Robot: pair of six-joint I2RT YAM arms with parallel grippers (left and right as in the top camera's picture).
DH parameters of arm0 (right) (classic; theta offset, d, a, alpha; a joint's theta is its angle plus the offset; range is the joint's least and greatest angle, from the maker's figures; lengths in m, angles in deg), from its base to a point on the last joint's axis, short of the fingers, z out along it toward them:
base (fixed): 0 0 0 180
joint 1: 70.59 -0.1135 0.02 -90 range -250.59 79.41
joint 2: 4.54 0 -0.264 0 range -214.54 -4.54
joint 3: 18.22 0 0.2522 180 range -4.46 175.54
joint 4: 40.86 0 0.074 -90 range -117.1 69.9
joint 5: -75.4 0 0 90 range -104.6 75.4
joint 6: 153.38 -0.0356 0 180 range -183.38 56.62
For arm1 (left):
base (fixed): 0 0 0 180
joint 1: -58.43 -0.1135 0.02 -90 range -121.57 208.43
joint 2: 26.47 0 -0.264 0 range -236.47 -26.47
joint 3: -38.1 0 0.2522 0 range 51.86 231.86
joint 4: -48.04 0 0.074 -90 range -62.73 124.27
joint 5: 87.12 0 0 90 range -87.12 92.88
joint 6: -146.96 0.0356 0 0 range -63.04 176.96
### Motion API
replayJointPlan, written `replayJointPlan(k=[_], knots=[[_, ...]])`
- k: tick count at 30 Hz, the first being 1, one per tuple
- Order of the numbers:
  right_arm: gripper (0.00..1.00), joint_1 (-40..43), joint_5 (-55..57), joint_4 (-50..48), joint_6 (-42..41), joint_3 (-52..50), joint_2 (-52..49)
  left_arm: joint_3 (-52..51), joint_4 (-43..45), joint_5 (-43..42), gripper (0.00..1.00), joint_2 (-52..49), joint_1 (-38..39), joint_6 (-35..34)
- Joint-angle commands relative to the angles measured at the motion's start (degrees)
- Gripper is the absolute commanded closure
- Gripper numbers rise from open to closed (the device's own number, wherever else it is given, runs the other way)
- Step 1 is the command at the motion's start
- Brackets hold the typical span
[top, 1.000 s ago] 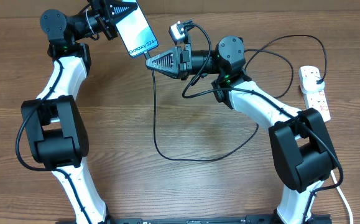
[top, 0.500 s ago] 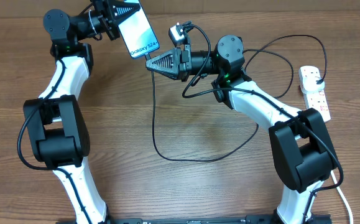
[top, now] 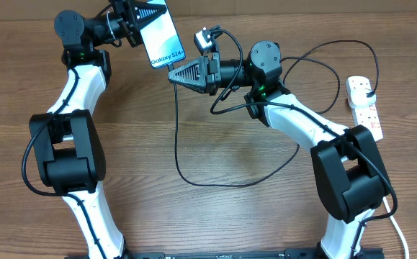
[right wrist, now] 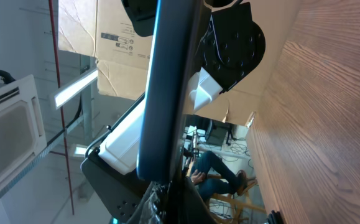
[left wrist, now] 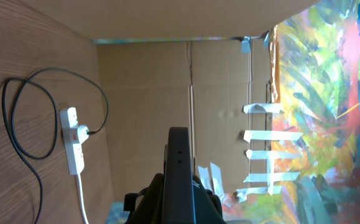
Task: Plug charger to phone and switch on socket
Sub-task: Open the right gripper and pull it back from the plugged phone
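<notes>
The phone (top: 163, 37), its cyan screen lit, hangs above the table's far edge with my left gripper (top: 140, 14) shut on its upper end. The left wrist view shows the phone (left wrist: 179, 168) edge-on, rising between the jaws of the left gripper (left wrist: 180, 198). My right gripper (top: 173, 73) is shut on the charger's plug tip, right under the phone's lower end. In the right wrist view the phone's edge (right wrist: 165, 81) comes down to the right gripper (right wrist: 167, 200); the tip itself is hidden there. The black charger cable (top: 178, 137) drops, loops over the table and runs to the white socket (top: 364, 106) at the right.
The socket (left wrist: 73, 140) with its white cord and the black cable (left wrist: 17, 134) also show in the left wrist view. Cardboard walls stand behind the table's far edge. Both arm bases sit at the near edge, with the cable loop (top: 222, 184) lying between them.
My left arm has shifted slightly to the right with the phone, bringing its lower end closer to the right gripper's tip. The right arm has hardly moved.
</notes>
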Motion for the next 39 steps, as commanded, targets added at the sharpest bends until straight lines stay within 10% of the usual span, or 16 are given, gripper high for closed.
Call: replayJointPlan(k=[1,15,22,39], knots=[[0.85,0.66,9.38,0.35,-0.46,1.01,-0.28,0.87,0.90,-6.71,0.96,0.48,2.91,0.98],[0.08,0.66,5.77,0.31,-0.39,1.01,-0.28,0.87,0.87,-9.70,0.96,0.48,-6.29,0.87],[0.02,0.79,6.01,5.75,2.14,1.01,-0.28,0.87,0.92,-12.48,0.96,0.48,-9.70,-1.73],[0.02,5.07,15.98,58.88,32.65,1.01,-0.07,0.87,0.94,-12.94,0.96,0.48,-7.67,-0.09]])
